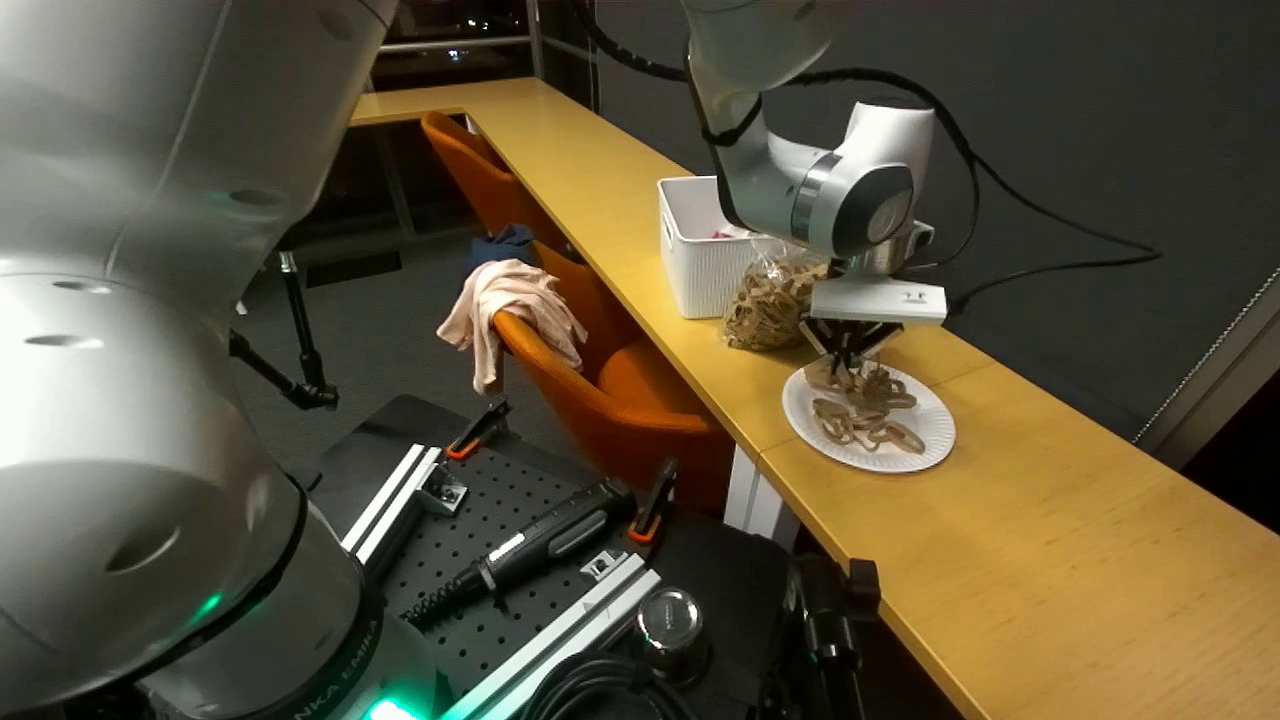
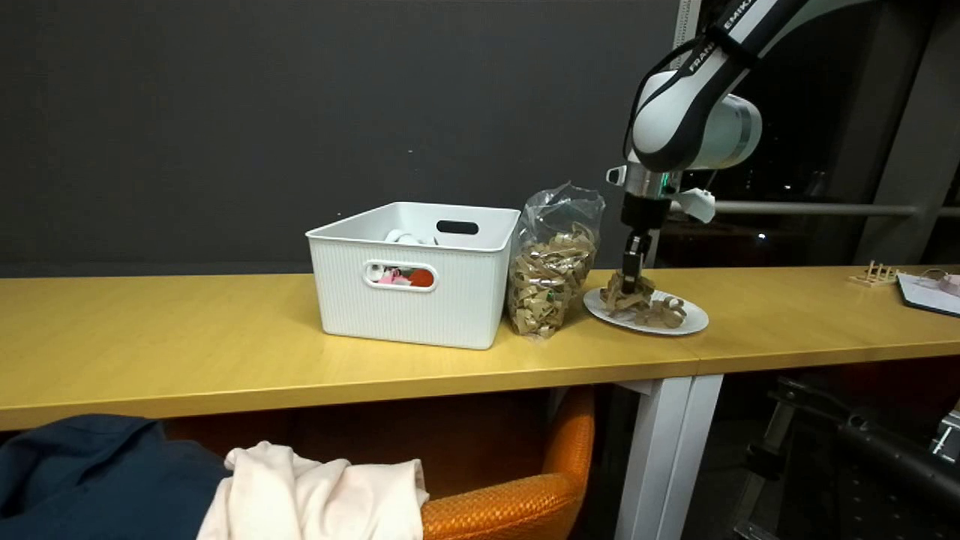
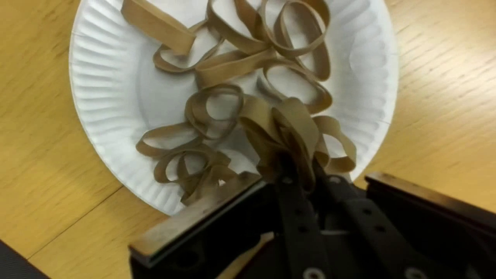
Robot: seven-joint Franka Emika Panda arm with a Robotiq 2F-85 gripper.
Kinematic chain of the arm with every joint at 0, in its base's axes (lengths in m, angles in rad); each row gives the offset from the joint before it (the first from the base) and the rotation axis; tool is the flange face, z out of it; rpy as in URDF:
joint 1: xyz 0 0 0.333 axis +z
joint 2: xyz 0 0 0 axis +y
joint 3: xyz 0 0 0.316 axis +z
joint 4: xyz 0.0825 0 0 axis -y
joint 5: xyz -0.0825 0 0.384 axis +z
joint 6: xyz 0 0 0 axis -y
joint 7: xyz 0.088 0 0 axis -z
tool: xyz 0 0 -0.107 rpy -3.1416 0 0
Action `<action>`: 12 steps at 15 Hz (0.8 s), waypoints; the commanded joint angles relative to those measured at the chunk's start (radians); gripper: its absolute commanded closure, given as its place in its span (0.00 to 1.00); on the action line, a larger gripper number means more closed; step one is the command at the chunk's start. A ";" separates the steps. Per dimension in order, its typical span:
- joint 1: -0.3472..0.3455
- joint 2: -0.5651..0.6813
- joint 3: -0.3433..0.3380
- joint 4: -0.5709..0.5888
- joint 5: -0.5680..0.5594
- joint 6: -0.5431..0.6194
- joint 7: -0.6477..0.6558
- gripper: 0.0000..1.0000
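My gripper [image 3: 304,174] points down over a white paper plate [image 3: 106,89], its fingers close together on a bunch of tan band loops [image 3: 296,116]. More tan loops [image 3: 228,66] lie loose on the plate, some touching or close to the held ones. In both exterior views the gripper [image 1: 848,360] [image 2: 630,279] is low over the plate [image 1: 935,440] [image 2: 694,324], at the heap's edge. The exact fingertips are hidden among the bands. A clear plastic bag of similar tan bands [image 1: 770,305] [image 2: 551,277] stands upright beside the plate.
A white ribbed bin [image 1: 705,275] [image 2: 409,315] with small items stands beside the bag. A dark wall [image 2: 225,135] runs behind the table [image 2: 187,337]. Orange chairs [image 1: 620,420] with clothes stand at its front. A wooden peg piece [image 2: 874,276] lies farther along the table.
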State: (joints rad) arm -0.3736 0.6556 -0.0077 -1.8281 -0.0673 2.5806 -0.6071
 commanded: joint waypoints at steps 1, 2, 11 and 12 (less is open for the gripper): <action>0.036 -0.154 -0.027 -0.129 0.002 0.004 0.096 0.98; 0.048 -0.194 -0.038 -0.160 -0.004 0.002 0.129 0.98; 0.125 -0.463 -0.145 -0.293 -0.047 0.037 0.361 0.98; 0.137 -0.486 -0.152 -0.305 -0.069 0.043 0.382 0.98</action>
State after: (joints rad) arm -0.2781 0.2485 -0.1261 -2.0781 -0.0818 2.5899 -0.2955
